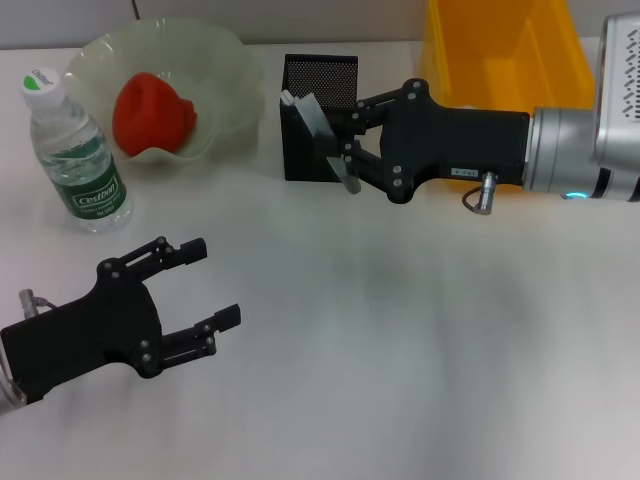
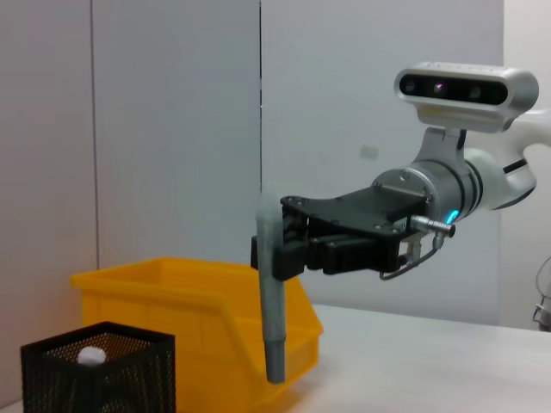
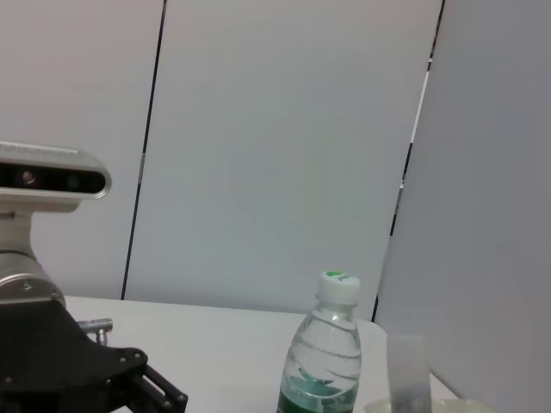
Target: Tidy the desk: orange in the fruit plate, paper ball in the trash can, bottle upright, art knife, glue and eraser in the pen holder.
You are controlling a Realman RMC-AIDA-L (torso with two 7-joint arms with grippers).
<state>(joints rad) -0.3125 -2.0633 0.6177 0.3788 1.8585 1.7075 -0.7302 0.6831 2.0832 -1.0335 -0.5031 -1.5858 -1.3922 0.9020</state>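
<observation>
My right gripper [image 1: 341, 146] is shut on the grey art knife [image 1: 322, 130] and holds it in the air, close to the black mesh pen holder [image 1: 319, 112]. In the left wrist view the knife [image 2: 271, 301] hangs almost upright, beside the pen holder [image 2: 99, 379] and above its rim. A small white item [image 2: 90, 354] shows inside the holder. The orange [image 1: 152, 112] lies in the pale green fruit plate [image 1: 225, 75]. The bottle [image 1: 78, 150] stands upright at far left. My left gripper [image 1: 218, 282] is open and empty, low at front left.
The yellow bin [image 1: 505, 50] stands at the back right, behind my right arm; what is inside it is hidden. The bottle [image 3: 327, 353] also shows in the right wrist view. White tabletop spreads across the middle and front.
</observation>
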